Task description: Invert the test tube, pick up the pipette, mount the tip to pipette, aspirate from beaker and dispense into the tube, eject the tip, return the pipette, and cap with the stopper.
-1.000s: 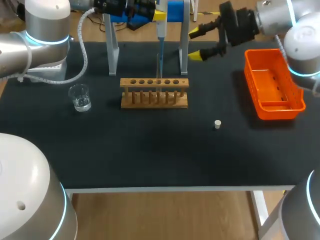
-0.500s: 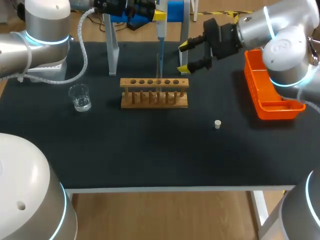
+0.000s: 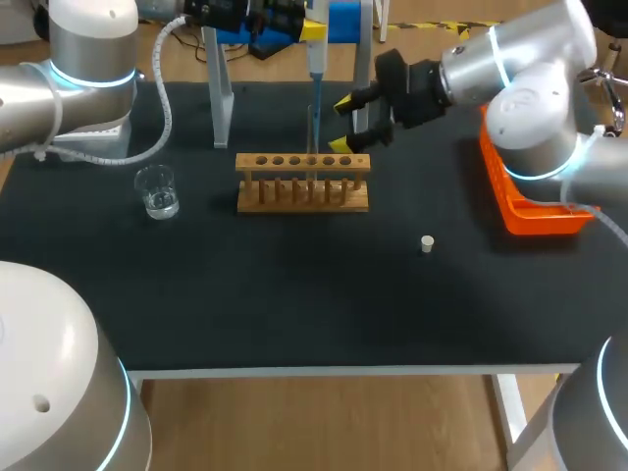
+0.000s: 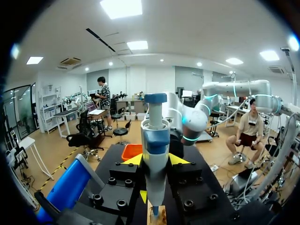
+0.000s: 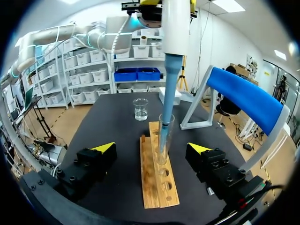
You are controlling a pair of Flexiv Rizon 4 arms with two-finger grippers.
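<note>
Right gripper (image 5: 152, 147) low over black tabletop (image 5: 112, 126), black fingers with yellow tips spread wide, gripping nothing. Long light wooden test-tube rack (image 5: 157, 183) lies lengthwise between fingers, touching neither. Clear glass test tube (image 5: 164, 139) upright in rack hole, just ahead of fingertips. White pipette (image 5: 175, 28) hangs vertical above tube, held at top by left gripper (image 5: 157, 6); its slim blue tip (image 5: 166, 110) reaches down inside tube. Small clear glass beaker (image 5: 140, 108) beyond rack's far end, apart from it. White-framed stand with blue top bar (image 5: 243, 93) beside rack.
</note>
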